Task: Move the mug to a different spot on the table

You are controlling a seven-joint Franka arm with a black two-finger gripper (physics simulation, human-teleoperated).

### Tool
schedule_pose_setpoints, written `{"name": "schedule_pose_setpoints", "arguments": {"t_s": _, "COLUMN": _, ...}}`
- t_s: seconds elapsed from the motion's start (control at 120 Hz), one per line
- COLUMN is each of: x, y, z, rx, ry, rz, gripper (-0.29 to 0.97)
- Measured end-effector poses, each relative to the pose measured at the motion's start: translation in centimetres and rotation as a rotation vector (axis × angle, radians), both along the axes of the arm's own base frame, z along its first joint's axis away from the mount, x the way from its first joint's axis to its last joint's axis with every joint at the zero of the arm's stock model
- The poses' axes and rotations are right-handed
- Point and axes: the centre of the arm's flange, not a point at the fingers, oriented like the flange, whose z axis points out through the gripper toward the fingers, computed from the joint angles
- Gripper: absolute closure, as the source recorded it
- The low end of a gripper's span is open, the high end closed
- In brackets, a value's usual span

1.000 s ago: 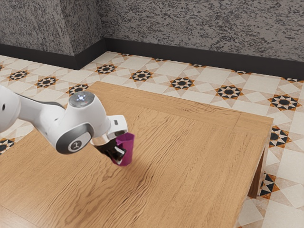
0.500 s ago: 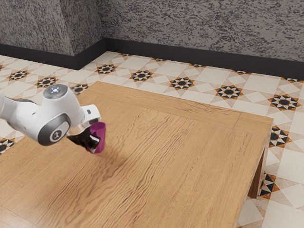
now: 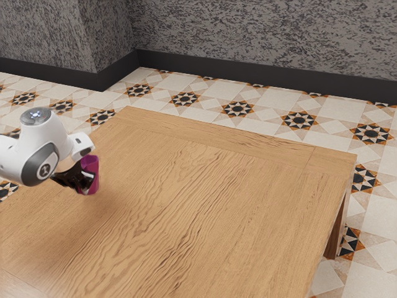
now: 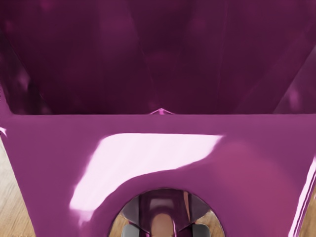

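Mug (image 3: 91, 174), clasped in our gripper (image 3: 81, 182), has travelled with the arm from mid-table toward the exterior view's left and is now upright near that edge of the wooden table (image 3: 236, 205). Patterned floor (image 3: 298, 118) and a grey speckled wall (image 3: 279, 31) lie beyond. In the wrist view, the mug (image 4: 158, 143) is right under our hand, with the table (image 4: 10, 197) showing beside it.

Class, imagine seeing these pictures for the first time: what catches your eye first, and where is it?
The purple mug stands out first, gripped by the black pincer of the white arm at the exterior view's left. Next comes the broad wooden table beneath it, then the star-patterned floor tiles beyond.
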Motion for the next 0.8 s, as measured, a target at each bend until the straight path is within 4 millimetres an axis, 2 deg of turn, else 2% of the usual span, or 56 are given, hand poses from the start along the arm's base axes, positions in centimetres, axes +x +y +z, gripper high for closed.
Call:
{"name": "schedule_pose_setpoints", "arguments": {"t_s": 0.383, "x": -2.6, "y": 6.9, "z": -0.4, "rx": 0.0, "ry": 0.006, "rz": 0.138, "gripper": 0.74}}
{"name": "schedule_pose_setpoints", "arguments": {"t_s": 0.492, "x": -2.9, "y": 7.9, "z": -0.3, "rx": 0.001, "ry": -0.001, "rz": 0.155, "gripper": 0.73}}
{"name": "schedule_pose_setpoints", "arguments": {"t_s": 0.567, "x": -2.6, "y": 7.6, "z": -0.3, "rx": 0.001, "ry": -0.009, "rz": 0.146, "gripper": 0.73}}
{"name": "schedule_pose_setpoints", "arguments": {"t_s": 0.633, "x": -1.6, "y": 5.9, "z": -0.4, "rx": -0.001, "ry": -0.015, "rz": 0.105, "gripper": 0.72}}
{"name": "schedule_pose_setpoints", "arguments": {"t_s": 0.692, "x": -0.1, "y": 2.5, "z": -0.6, "rx": -0.003, "ry": -0.018, "rz": 0.03, "gripper": 0.72}}
{"name": "schedule_pose_setpoints", "arguments": {"t_s": 0.742, "x": 1.5, "y": -2.2, "z": -1.0, "rx": -0.008, "ry": -0.018, "rz": -0.07, "gripper": 0.72}}
{"name": "schedule_pose_setpoints", "arguments": {"t_s": 0.8, "x": 2.8, "y": -9.5, "z": -1.2, "rx": -0.01, "ry": -0.023, "rz": -0.22, "gripper": 0.72}}
